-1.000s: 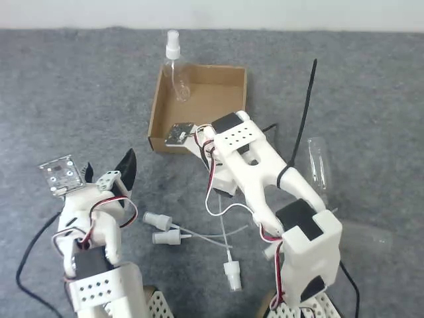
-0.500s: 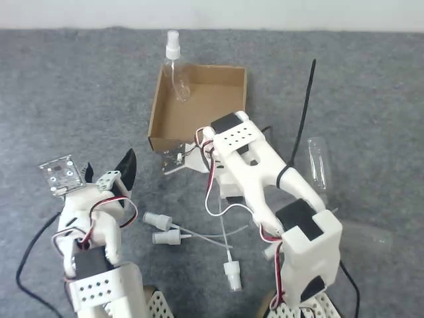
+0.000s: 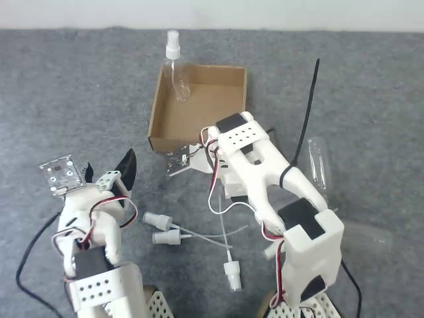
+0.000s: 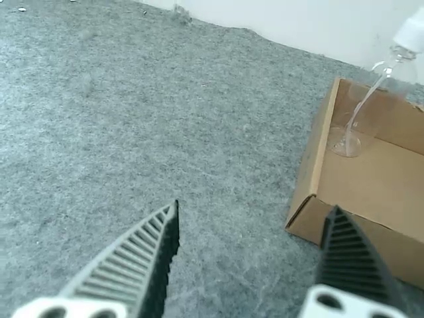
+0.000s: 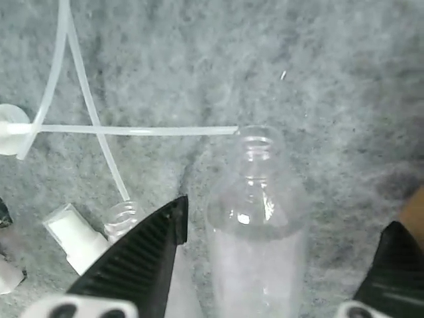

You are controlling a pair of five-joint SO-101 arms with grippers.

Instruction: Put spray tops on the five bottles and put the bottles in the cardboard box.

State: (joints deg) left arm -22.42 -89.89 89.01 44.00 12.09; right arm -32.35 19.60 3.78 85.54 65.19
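Bottle with a spray top (image 3: 175,66) is leaning in the cardboard box (image 3: 199,112), at its far-left corner. It is the one finished bottle that I can count.

- Uncapped bottle (image 5: 255,218) is lying on the grey carpet (image 3: 79,86), neck bare. The right gripper (image 5: 288,218) is hanging over it, fingers spread wide to either side, and I am seeing no contact. From above, this gripper (image 3: 189,159) is sitting just outside the box's near wall.
- Second bare bottle neck (image 5: 122,215) is showing just beside the first, with a loose white spray top (image 5: 73,245) touching or nearly touching it.
- Clear bottle (image 3: 318,162) is lying uncapped off the box's near-right corner, well apart from the box.
- Three spray tops (image 3: 165,237) are lying loose on the carpet on the near side of the box, dip tubes trailing.
- Left gripper (image 4: 254,211) is hovering off the box's near-left corner, fingers spread, nothing between them.

Judgement: task is sitting early. One bottle is capped and boxed; the rest are waiting for tops and boxing.
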